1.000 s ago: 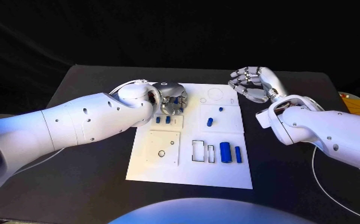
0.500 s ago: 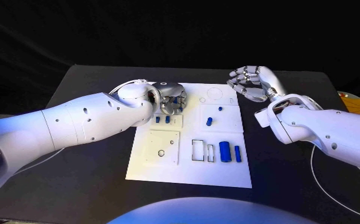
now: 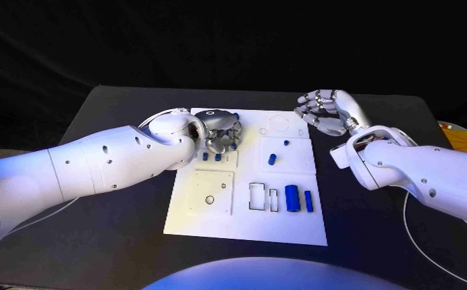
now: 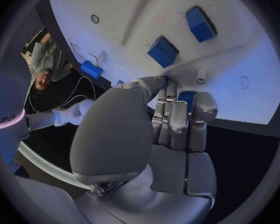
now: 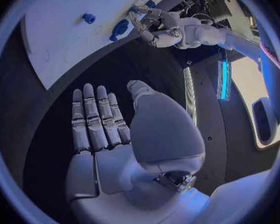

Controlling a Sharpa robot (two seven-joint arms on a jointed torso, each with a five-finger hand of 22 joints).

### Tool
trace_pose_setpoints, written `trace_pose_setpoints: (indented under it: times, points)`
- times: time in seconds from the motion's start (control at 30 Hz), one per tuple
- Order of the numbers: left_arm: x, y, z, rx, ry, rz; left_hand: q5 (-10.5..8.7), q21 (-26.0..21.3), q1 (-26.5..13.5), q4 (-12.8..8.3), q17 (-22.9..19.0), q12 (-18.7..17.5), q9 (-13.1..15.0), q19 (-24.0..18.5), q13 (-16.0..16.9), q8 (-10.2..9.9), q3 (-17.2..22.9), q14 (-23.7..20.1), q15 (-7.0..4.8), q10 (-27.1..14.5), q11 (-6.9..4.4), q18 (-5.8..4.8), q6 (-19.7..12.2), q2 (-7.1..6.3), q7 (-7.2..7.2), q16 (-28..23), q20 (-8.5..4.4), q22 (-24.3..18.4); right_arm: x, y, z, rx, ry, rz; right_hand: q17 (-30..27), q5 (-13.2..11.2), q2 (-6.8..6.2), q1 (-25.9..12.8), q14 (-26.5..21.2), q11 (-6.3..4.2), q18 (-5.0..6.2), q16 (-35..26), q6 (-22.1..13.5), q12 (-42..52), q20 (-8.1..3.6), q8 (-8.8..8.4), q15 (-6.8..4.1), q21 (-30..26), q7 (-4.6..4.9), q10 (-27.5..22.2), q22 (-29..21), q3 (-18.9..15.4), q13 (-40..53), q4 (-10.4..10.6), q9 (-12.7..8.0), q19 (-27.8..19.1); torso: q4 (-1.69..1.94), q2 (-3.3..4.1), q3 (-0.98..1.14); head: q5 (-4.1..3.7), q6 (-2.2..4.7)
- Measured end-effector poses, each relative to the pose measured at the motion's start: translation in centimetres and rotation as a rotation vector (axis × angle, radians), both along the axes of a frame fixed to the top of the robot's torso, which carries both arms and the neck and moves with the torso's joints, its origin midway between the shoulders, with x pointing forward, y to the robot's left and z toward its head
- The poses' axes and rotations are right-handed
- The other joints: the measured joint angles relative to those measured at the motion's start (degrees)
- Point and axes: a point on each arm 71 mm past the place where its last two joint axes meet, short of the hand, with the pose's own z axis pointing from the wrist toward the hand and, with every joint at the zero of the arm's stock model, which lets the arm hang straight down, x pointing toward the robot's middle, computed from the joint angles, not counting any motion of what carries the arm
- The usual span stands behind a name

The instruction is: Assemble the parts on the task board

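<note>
While the left hand [image 3: 222,131] curls over the board's [image 3: 248,226] far left corner, pinching a blue part [image 4: 187,96], right hand [image 3: 326,111] hovers spread, holding nothing, just beside the board's far right corner.

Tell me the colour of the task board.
White; the task board shows best in the head view.

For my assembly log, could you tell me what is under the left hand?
The left hand hovers over the task board's far left corner, its fingers on a blue part. Anything else beneath is covered.
</note>
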Motion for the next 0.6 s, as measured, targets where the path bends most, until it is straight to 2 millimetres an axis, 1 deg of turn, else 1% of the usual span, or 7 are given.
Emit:
trace_pose_setpoints:
  times: [0.17,0.23,0.33,0.37,0.47,0.5,0.6]
  points:
    - [-0.4,0.8,1.3,-0.033,-0.012,0.005,0.00,0.3,-0.2,0.0,-0.1,-0.5,0.0,0.0,0.0,0.0,0.0,0.1,-0.07,0.2,-0.05,0.00,0.2,0.10,-0.18,0.0,0.00,0.1,0.0,-0.2,-0.2,-0.003,0.003,-0.004,0.0,0.0,0.00,0.0,0.0,0.00,0.00,0.0,0.0,0.0,0.00,0.00,0.00,0.0,0.00,0.0,0.0,0.0,0.0,0.0,0.0,0.0,0.14,-0.24,-0.03,0.03,0.00]
    - [-0.5,1.3,1.7,-0.044,-0.016,0.011,0.00,0.3,-0.4,0.0,-0.1,-0.5,0.1,0.0,0.0,0.0,0.0,0.1,-0.07,0.3,-0.13,0.00,0.3,-0.14,-0.06,0.0,0.00,0.1,0.0,-0.2,-0.3,-0.003,0.004,-0.005,0.0,0.0,0.00,0.0,0.0,0.00,0.00,0.0,0.0,0.0,0.00,0.00,0.00,0.0,0.00,0.0,0.0,0.0,0.0,0.0,0.0,0.0,0.24,-0.37,-0.04,0.01,-0.03]
    - [-0.6,2.0,2.2,-0.057,-0.017,0.023,0.00,0.3,-0.5,0.0,-0.2,-0.8,0.1,0.0,-0.1,-0.2,0.0,0.1,-0.07,0.5,0.06,0.00,0.4,-0.21,0.00,0.0,0.00,0.1,0.0,-0.2,-0.3,-0.004,0.005,-0.007,0.0,0.0,0.00,0.0,0.0,0.00,0.00,0.0,0.0,0.0,0.00,0.00,0.00,0.0,0.00,0.0,0.0,0.0,0.0,0.0,0.0,0.0,0.38,-0.53,-0.05,-0.03,-0.19]
    - [-0.6,2.3,2.3,-0.058,-0.016,0.028,0.00,0.3,-0.6,0.0,-0.2,-1.1,0.1,0.0,-0.1,-0.2,0.0,0.1,-0.07,0.7,-0.14,0.00,0.5,-0.34,-0.09,0.0,0.00,0.1,0.0,-0.3,-0.4,-0.004,0.006,-0.007,0.0,0.0,0.00,0.0,0.0,0.00,0.00,0.0,0.0,0.0,0.00,0.00,0.00,0.0,0.00,0.0,0.0,0.0,0.0,0.0,0.0,0.0,0.43,-0.57,-0.05,-0.03,-0.20]
    - [-0.5,3.1,2.4,-0.060,-0.011,0.045,0.00,0.3,-0.9,0.0,-0.4,-1.2,0.1,0.0,-0.1,-0.2,0.0,0.1,-0.07,0.7,-0.14,0.00,0.6,-0.21,-0.18,0.0,0.00,0.1,0.0,-0.2,-0.4,-0.005,0.007,-0.007,0.0,0.0,0.00,0.0,0.0,0.00,0.00,0.0,0.0,0.0,0.00,0.00,0.00,0.0,0.00,0.0,0.0,0.0,0.0,0.0,0.0,0.0,0.55,-0.71,-0.07,0.04,-0.26]
    - [-0.5,3.4,2.4,-0.060,-0.010,0.051,0.00,0.3,-0.9,0.0,-0.5,-1.4,0.1,0.0,-0.1,-0.2,0.0,0.1,-0.07,0.9,0.05,0.00,0.6,-0.21,-0.18,0.0,0.00,0.1,0.0,-0.2,-0.4,-0.005,0.007,-0.007,0.0,0.0,0.00,0.0,0.0,0.00,0.00,0.0,0.0,0.0,0.00,0.00,0.00,0.0,0.00,0.0,0.0,0.0,0.0,0.0,0.0,0.0,0.58,-0.75,-0.07,0.05,-0.28]
    - [-0.4,4.1,2.4,-0.059,-0.003,0.068,0.00,0.3,-1.2,0.0,-0.6,-1.4,0.1,0.0,-0.1,-0.5,0.0,0.1,-0.07,0.9,0.06,0.00,0.6,-0.43,-0.18,0.0,0.00,0.1,0.0,-0.3,-0.5,-0.005,0.008,-0.008,0.0,0.0,0.00,0.0,0.0,0.00,0.00,0.0,0.0,0.0,0.00,0.00,0.00,0.0,0.00,0.0,0.0,0.0,0.0,0.0,0.0,0.0,0.68,-0.83,-0.11,0.07,-0.41]
